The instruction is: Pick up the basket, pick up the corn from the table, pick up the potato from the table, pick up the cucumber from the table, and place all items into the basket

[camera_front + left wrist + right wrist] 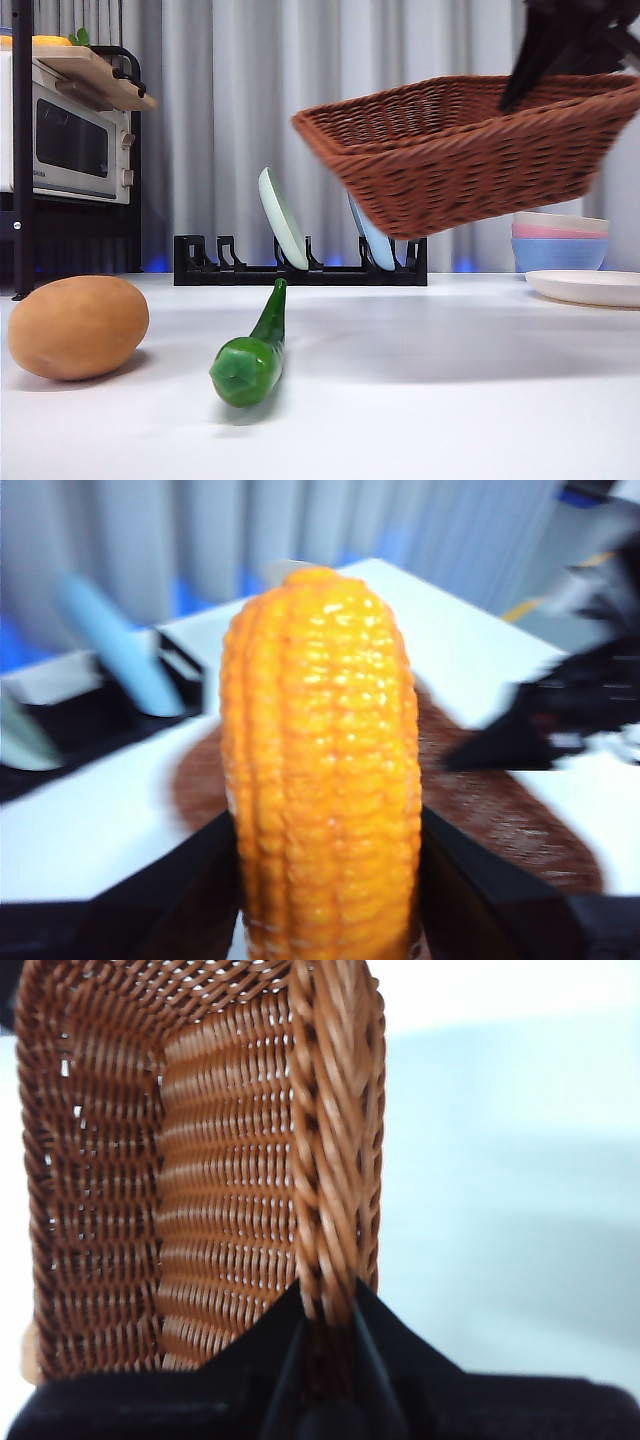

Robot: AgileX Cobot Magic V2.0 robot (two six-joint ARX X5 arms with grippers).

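My right gripper (325, 1335) is shut on the braided rim of the reddish-brown wicker basket (200, 1160) and holds it tilted in the air at the right of the front view (470, 150), the arm dark at the top right corner (570, 45). My left gripper (325, 880) is shut on the orange-yellow corn (320, 770), held above the basket, which shows blurred below it (500, 810). The tan potato (78, 327) lies on the white table (450, 400) at the front left. The green cucumber (255, 350) lies beside it, stem end pointing away.
A black dish rack (300, 265) with two plates stands at the back. A toaster oven (70, 145) on a shelf is at the far left. Stacked pastel bowls (560, 240) and a white plate (590, 287) sit at the right.
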